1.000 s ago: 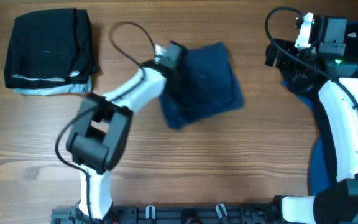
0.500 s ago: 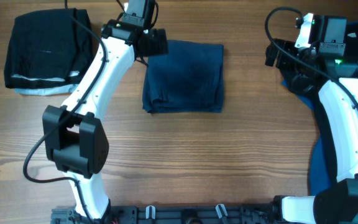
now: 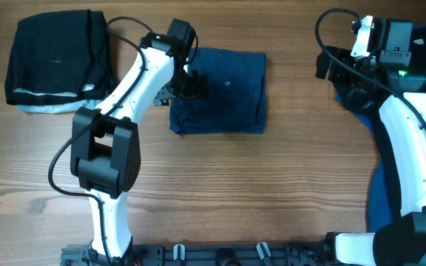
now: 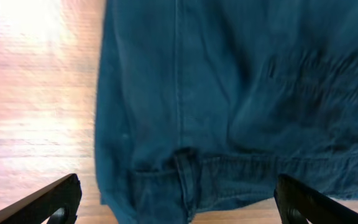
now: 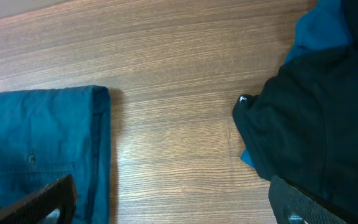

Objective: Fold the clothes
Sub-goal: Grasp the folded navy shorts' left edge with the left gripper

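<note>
Hovering over neatly folded shorts [image 3: 228, 92], left gripper [image 3: 189, 83] wide and empty, right gripper [image 5: 173, 208] likewise; next, probably grasping the shorts.

A wood-grain counter [image 3: 272, 185] is stretching across the whole overhead view, its light brown grain running side to side and a darker swirl showing near the front left corner. A black rail [image 3: 220, 256] with small clips is lining the front edge. Through the left wrist camera, bright light is glaring off the counter's surface at the upper left.
</note>
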